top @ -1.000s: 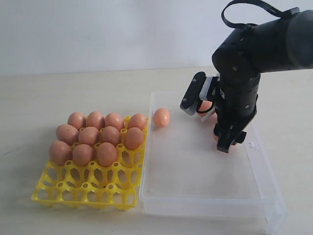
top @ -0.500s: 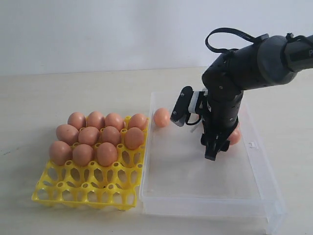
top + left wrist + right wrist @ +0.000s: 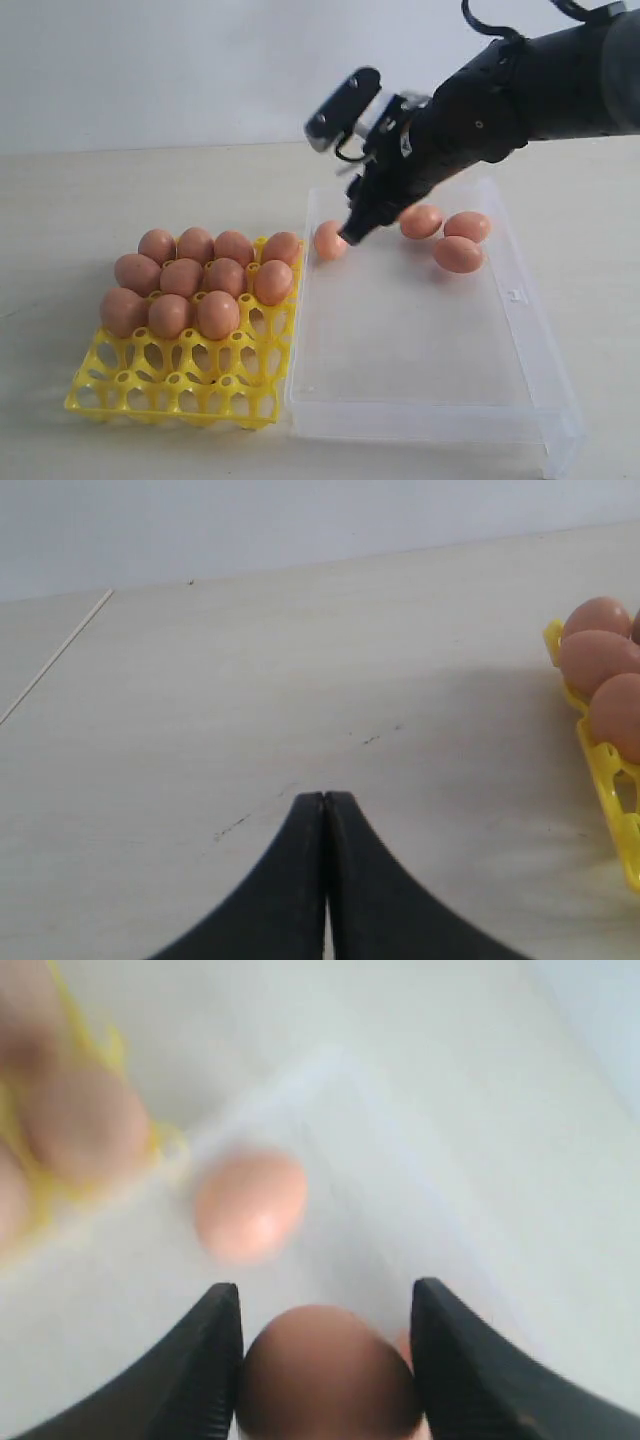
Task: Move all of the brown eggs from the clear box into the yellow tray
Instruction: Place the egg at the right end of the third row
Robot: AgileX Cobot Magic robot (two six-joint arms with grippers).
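The right hand (image 3: 327, 1302) is clamped on a brown egg (image 3: 330, 1370), holding it above the far left corner of the clear box (image 3: 400, 340). A loose egg (image 3: 331, 240) lies in that corner, close to the hand. Three more eggs (image 3: 458, 254) sit together near the box's far right wall. The yellow tray (image 3: 170, 385), just beside the box, holds eleven eggs (image 3: 181, 276) in its three far rows. The left hand (image 3: 325, 798) is pressed closed on nothing, over bare counter (image 3: 200, 680) beside the tray.

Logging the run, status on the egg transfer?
Left gripper: jaws shut, empty, near yellow tray. Right gripper: jaws shut on brown egg over clear box. Four loose eggs in box, one close ahead.
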